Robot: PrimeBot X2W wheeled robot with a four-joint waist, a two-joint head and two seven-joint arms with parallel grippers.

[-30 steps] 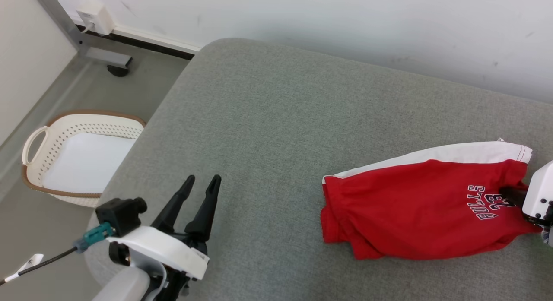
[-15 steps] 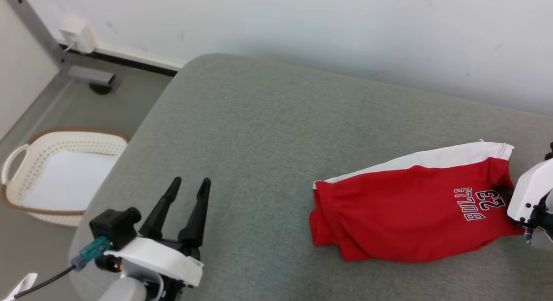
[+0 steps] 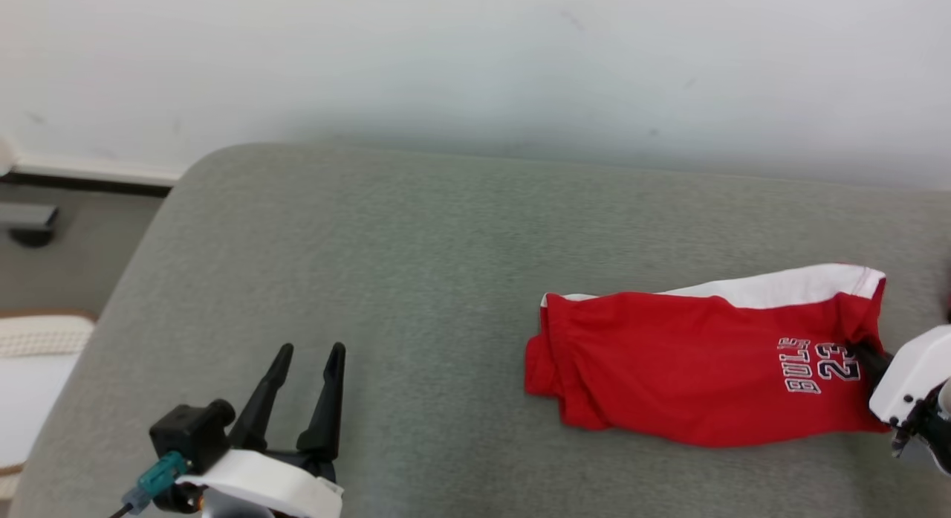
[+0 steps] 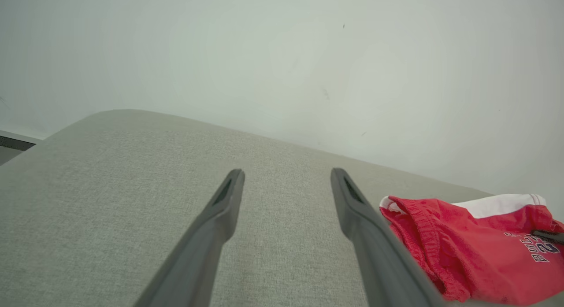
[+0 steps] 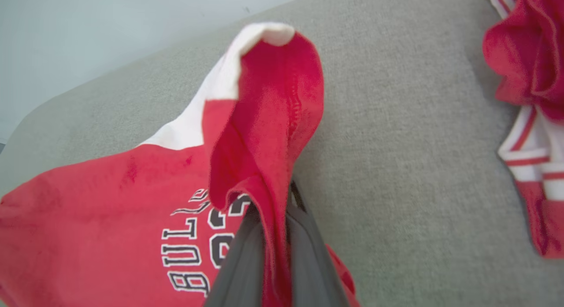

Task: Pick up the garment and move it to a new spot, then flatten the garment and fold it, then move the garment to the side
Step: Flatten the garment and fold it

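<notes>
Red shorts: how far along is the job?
Done: the right gripper is shut on the printed end of the red-and-white jersey shorts. In hand: the pick-up; most of the fabric lies bunched on the grey upholstered surface. To do: moving it, flattening, folding, setting aside. The left gripper hangs open, away from the shorts.

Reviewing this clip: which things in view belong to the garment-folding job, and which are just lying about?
In the job: red shorts, lying on the grey cushion; right gripper, jaws shut on their hem; left gripper, open, holding nothing.
Lying about: white basket off the cushion's left end; red-and-white cloth further along the cushion.
</notes>
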